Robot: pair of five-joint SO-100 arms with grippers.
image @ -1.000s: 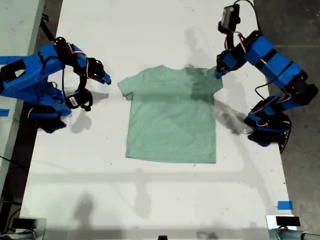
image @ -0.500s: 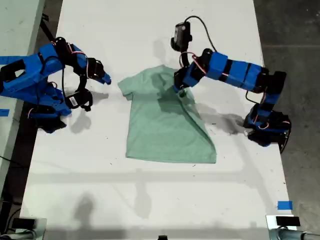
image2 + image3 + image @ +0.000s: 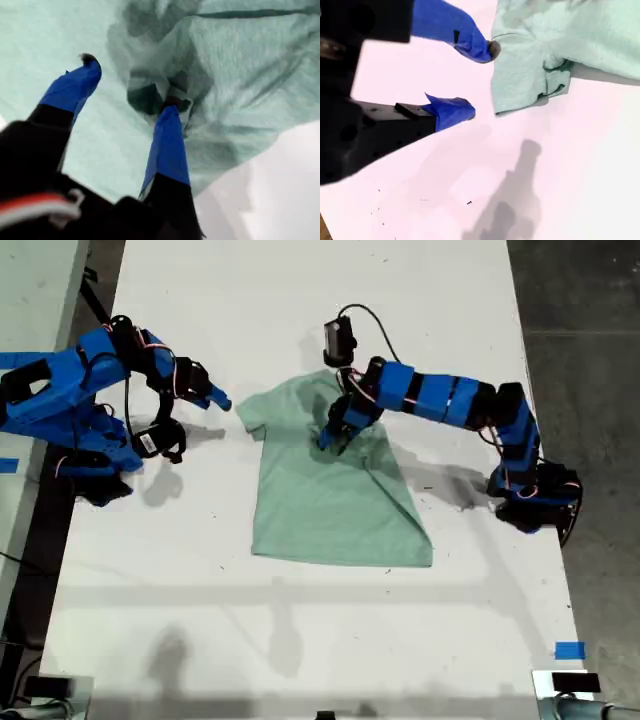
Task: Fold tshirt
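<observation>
My first gripper (image 3: 127,82), jaws spread, hovers over the tshirt (image 3: 330,495), one finger under the sleeve it carries inward for a fold. My second gripper (image 3: 470,80), jaws spread and empty, waits just beside the tshirt's other sleeve (image 3: 530,82), ready for its own fold

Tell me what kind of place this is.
Probably a robotics lab or workshop: a long white table on a bare concrete floor, with blue tape marks and two blue arms working a tshirt.

A white desk (image 3: 300,640) fills most of the exterior view. A strip of blue tape (image 3: 569,650) lies near its lower right corner in that view. Grey floor (image 3: 590,300) shows beyond the desk's right edge.
</observation>
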